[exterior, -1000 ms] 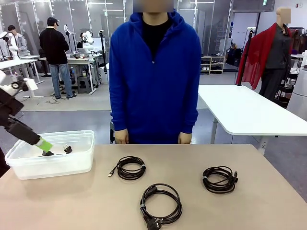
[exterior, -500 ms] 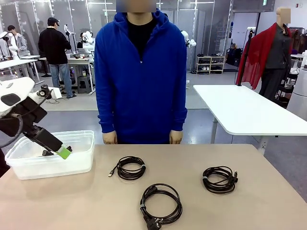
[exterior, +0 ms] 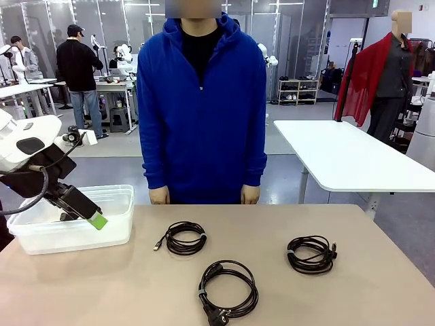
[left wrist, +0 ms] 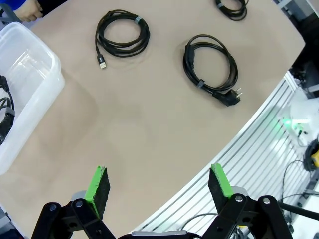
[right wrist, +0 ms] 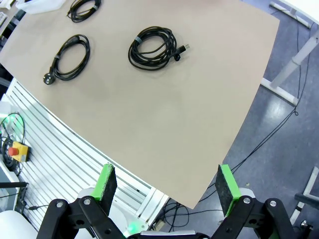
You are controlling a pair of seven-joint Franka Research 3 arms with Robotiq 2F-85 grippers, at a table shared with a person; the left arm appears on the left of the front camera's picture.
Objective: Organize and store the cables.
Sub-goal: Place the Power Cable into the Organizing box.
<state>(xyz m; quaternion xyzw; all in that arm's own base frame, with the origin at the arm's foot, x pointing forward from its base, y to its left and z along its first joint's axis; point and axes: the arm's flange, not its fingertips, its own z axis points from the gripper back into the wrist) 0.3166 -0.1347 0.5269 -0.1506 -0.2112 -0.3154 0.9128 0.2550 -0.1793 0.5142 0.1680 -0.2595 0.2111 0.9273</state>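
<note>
Since a second ago our left end effector point(exterior: 97, 220) has moved right and slightly down in front of the clear plastic bin point(exterior: 121, 204) at the middle left of the front view. It now shows in front of the bin's right half, its green pad pointing down and to the right. The person in the blue hoodie point(exterior: 204, 115) has shifted a little to the left behind the tabletop point(exterior: 360, 292). In the left wrist view we see this end effector's fingers spread wide with nothing between them and bare tabletop beyond. Our right end effector point(right wrist: 164, 186) is spread the same way and empty, looking down at the tabletop's near edge.

Three cables lie on the tabletop, well apart from one another. A small coil point(exterior: 185, 238) with a slim plug sits just left of centre. A thicker cable point(exterior: 228, 288) with a power plug lies at the lower centre. A third coil point(exterior: 311, 253) sits to the right of centre. At the left edge of the left wrist view, a further black cord point(left wrist: 4, 113) lies inside the bin
</note>
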